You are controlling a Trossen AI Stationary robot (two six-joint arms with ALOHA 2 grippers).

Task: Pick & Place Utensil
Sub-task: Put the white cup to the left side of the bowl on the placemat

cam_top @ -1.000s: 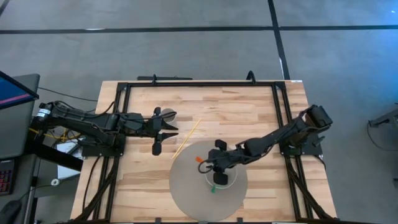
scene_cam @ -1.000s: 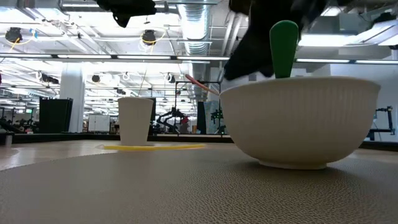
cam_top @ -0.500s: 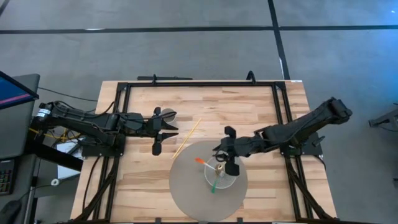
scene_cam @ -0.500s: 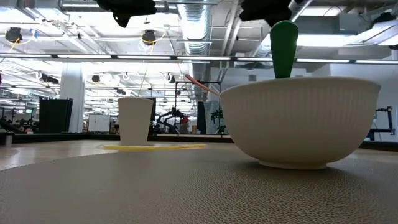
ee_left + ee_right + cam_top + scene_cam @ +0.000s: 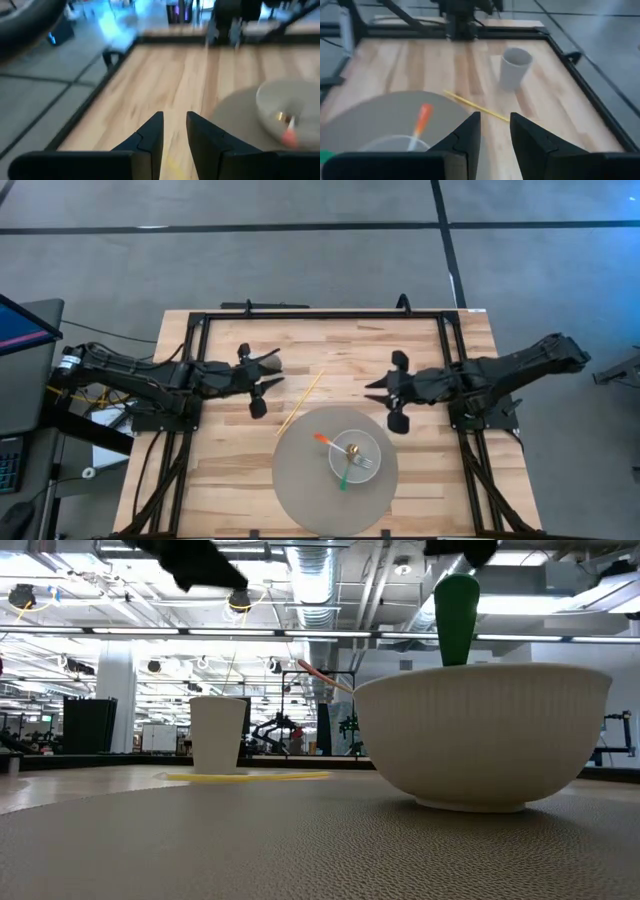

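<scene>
A white ribbed bowl (image 5: 372,442) (image 5: 490,730) stands on a round grey mat (image 5: 300,485). Inside it lean a green-handled utensil (image 5: 343,477) (image 5: 457,620) and an orange-handled silver fork (image 5: 363,463), their handles over the rim. My right gripper (image 5: 385,392) (image 5: 492,130) is open and hovers off the mat's far right side, touching nothing. My left gripper (image 5: 262,383) (image 5: 174,132) is open, near the table's left side next to a white cup (image 5: 516,67) (image 5: 217,735).
A thin yellow stick (image 5: 300,402) (image 5: 475,106) lies slantwise on the wood between the cup and the mat. A black frame (image 5: 320,315) runs round the table. Bare wood shows at the far side and along both sides of the mat.
My right gripper has risen out of the bowl and drawn back toward the table's far right, leaving the green utensil leaning in the bowl. It stays open. My left gripper has turned a little about its wrist beside the cup.
</scene>
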